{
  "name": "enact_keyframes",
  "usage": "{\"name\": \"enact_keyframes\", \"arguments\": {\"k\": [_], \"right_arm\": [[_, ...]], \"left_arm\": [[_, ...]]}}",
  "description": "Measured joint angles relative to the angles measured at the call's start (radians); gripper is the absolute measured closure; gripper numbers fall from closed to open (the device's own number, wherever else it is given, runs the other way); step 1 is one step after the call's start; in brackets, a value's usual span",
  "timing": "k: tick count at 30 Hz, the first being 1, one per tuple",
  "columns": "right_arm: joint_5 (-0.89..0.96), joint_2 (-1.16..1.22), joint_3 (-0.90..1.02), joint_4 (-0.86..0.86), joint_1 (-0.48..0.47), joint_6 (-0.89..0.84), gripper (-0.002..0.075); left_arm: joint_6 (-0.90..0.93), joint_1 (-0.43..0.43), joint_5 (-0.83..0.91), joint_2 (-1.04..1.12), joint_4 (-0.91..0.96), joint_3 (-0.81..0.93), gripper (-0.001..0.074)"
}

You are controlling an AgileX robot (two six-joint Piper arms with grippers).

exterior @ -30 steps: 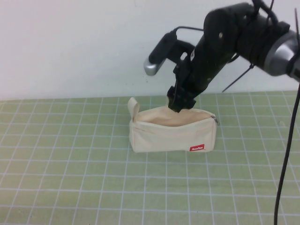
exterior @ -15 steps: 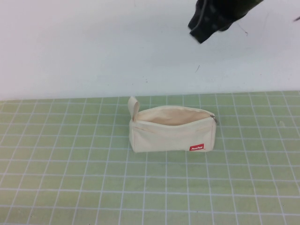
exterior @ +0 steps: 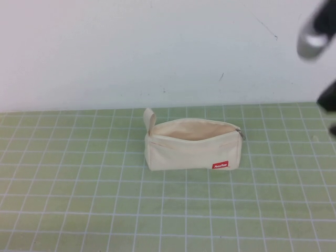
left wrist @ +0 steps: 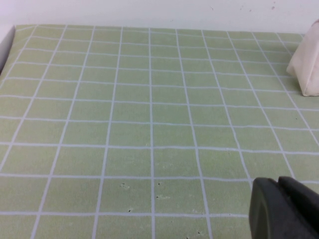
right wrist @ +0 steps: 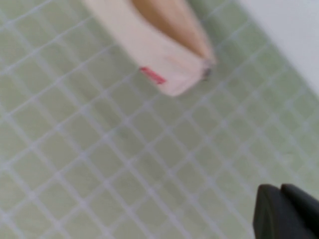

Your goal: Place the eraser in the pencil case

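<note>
**A:** Where is the pencil case?

**B:** The pencil case lies on the green gridded surface, toward its far edge and a little right of the middle. Its zip mouth gapes open on top, its red label faces my side, its end loop stands up at its left end, and its zipper pull sits at the right end.

**A:** And the eraser?

**B:** I cannot see it anywhere; whether it lies inside the pouch I cannot tell.

**A:** Your hands?

**B:** My right hand is up in the air off the surface's right edge, well apart from the case, with nothing in it. Its two fingers lie together, clenched. My left hand hovers low over the left part of the surface, also clenched on nothing, the case well away from it to the right, toward the far edge.
</note>
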Motion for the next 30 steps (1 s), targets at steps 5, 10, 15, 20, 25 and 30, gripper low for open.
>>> {"name": "enact_keyframes", "arguments": {"k": [5,10,15,20,25,30], "right_arm": [[-0.208,-0.157,0.303,0.145,0.0,0.005,0.0725],[-0.218,-0.206,0.456,0.286,0.0,0.012,0.0725],[-0.186,-0.191,0.546,0.326,0.0,0.015,0.0726],[-0.168,-0.182,0.58,0.312,-0.007,-0.007,0.0726],[-0.365,-0.356,0.678,0.314,-0.098,-0.166,0.0726],[-0.678,-0.605,0.857,0.348,-0.274,-0.337,0.0726]], "left_arm": [[0.0,0.0,0.0,0.0,0.0,0.0,0.0736],[0.0,0.0,0.0,0.0,0.0,0.0,0.0736],[0.0,0.0,0.0,0.0,0.0,0.0,0.0736],[0.0,0.0,0.0,0.0,-0.002,0.0,0.0736],[0.0,0.0,0.0,0.0,-0.002,0.0,0.0736],[0.0,0.0,0.0,0.0,-0.002,0.0,0.0736]]}}
